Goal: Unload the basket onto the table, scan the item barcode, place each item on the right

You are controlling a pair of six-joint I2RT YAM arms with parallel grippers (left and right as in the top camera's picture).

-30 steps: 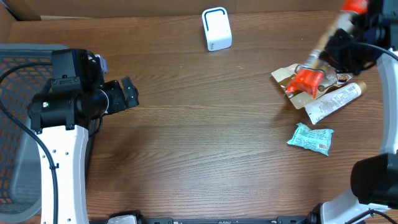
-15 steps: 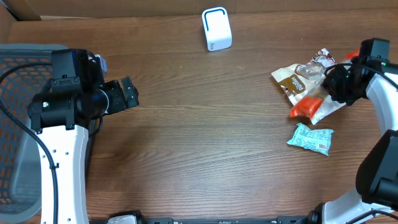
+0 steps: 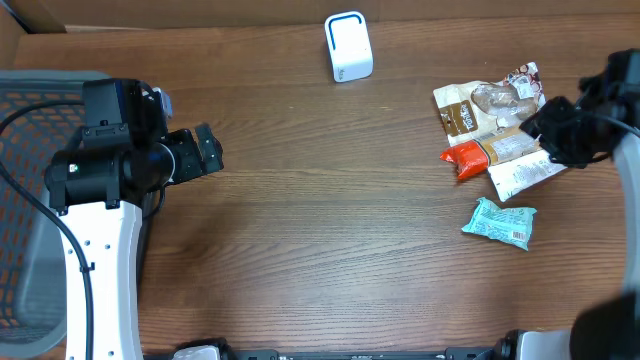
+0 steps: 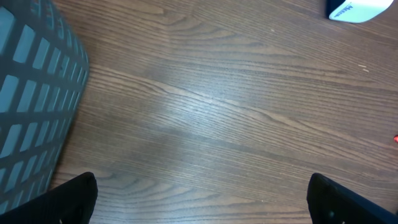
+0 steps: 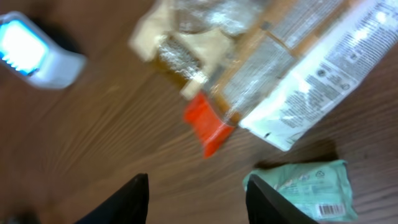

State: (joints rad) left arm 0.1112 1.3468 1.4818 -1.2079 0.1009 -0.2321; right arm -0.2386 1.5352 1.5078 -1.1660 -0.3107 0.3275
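We take the scanner (image 3: 348,46) as our mark: a small white box with a blue rim, standing at the far edge of the table (image 3: 320,230). Well to its right and nearer the front lies a heap of packets. The orange-tipped pouch (image 3: 466,159) rests on top of the other packets at the edge of the heap closest to the scanner. Its tan body runs against a white tube (image 3: 525,172). A brown packet (image 3: 462,112) with a clear wrapper on top lies just beyond the pouch, and a teal packet (image 3: 499,222) lies apart, farthest from the scanner.

The right gripper (image 5: 198,200) hangs over the side of the heap away from the scanner. Its fingers (image 5: 134,198) are spread with only bare wood between them, gripping nothing. From overhead it is a dark mass half cut by the frame edge, and it hides the far end of the tube. Its wrist picture is smeared, so the print on the pouch is unreadable. The one barcode we can make out sits on a corner of the teal packet.

The left gripper (image 4: 202,208) is far to the left of the scanner, beside a mesh basket (image 3: 30,110). Its jaws are wide apart over bare wood. Only its tips show, in the bottom corners of its wrist view, where the scanner is cut off at the top right edge.
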